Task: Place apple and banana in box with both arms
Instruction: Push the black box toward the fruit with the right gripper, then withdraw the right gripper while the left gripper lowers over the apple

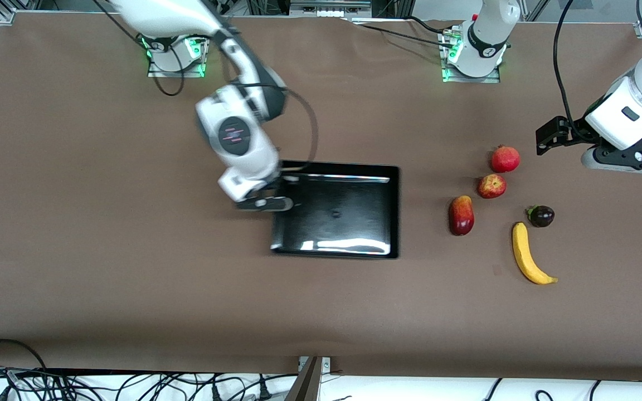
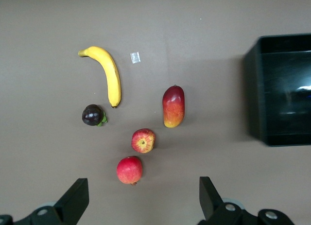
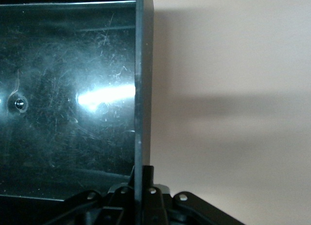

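Note:
The black box (image 1: 335, 253) sits mid-table. My right gripper (image 1: 281, 186) is shut on its side wall at the right arm's end; in the right wrist view the wall (image 3: 143, 89) runs between the fingers of that gripper (image 3: 142, 175). The apple (image 1: 491, 186) and the banana (image 1: 527, 257) lie on the table toward the left arm's end, the banana nearer the camera. My left gripper (image 1: 627, 160) is open and empty, up over the table beside the fruits. The left wrist view shows the left gripper (image 2: 143, 203), the apple (image 2: 143, 140), the banana (image 2: 111, 74) and the box (image 2: 252, 89).
A plain red round fruit (image 1: 505, 159) lies just farther from the camera than the apple. An elongated red-yellow fruit (image 1: 461, 215) lies between apple and box. A dark purple fruit (image 1: 541, 215) lies by the banana's end. A small white scrap (image 2: 135, 57) lies near the banana.

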Tool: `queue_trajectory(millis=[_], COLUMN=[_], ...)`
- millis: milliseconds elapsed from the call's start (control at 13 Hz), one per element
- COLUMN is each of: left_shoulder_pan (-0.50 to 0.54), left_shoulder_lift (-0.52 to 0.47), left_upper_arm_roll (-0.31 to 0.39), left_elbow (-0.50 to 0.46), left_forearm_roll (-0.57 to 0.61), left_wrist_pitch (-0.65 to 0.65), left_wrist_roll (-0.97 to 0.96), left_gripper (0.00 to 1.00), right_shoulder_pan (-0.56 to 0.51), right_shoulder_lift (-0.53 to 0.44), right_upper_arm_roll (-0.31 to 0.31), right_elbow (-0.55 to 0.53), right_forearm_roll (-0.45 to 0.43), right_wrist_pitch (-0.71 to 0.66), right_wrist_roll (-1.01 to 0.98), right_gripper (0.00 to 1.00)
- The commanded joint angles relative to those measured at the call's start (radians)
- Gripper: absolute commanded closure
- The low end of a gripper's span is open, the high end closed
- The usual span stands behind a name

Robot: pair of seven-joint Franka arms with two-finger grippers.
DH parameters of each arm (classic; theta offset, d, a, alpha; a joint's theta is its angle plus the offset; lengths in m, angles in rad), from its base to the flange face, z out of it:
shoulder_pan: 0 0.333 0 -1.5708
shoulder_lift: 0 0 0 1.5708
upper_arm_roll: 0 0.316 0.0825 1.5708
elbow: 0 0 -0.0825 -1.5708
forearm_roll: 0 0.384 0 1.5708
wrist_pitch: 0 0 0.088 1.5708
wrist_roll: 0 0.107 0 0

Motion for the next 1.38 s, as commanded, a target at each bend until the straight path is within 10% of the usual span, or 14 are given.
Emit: queue_trajectory(millis=[0,692,846,1308], left_shoulder_pan=[0.0,0.002,-0.004,0.003], left_shoulder_lift=[0.016,0.033,0.041,0.032], left_upper_arm_roll=[-0.001,-0.001,-0.001,-0.001], left_elbow=[0.017,0.009,-0.021,-0.294], left_forearm_roll=[0.019,0.019,0.019,0.079], left_wrist_pitch=[-0.008,-0.04,-0.121,0.037], left_wrist_roll=[-0.013,-0.012,-0.01,0.095], left_gripper=[0.0,0.0,0.0,0.0], right_shoulder_pan=[0.064,0.143,0.143,0.129], right_shoulder_lift=[0.112,0.206,0.212,0.011], right_upper_arm_roll=[-0.019,-0.04,-0.045,-0.139], right_elbow=[0.138,0.149,0.149,0.149], right_forearm_roll=[0.013,-0.002,-0.013,-0.031], right_wrist_pitch=[0.065,0.269,0.269,0.018], right_wrist_roll=[0.106,0.137,0.142,0.096], right_gripper=[1.0,1.0,0.01,0.0])
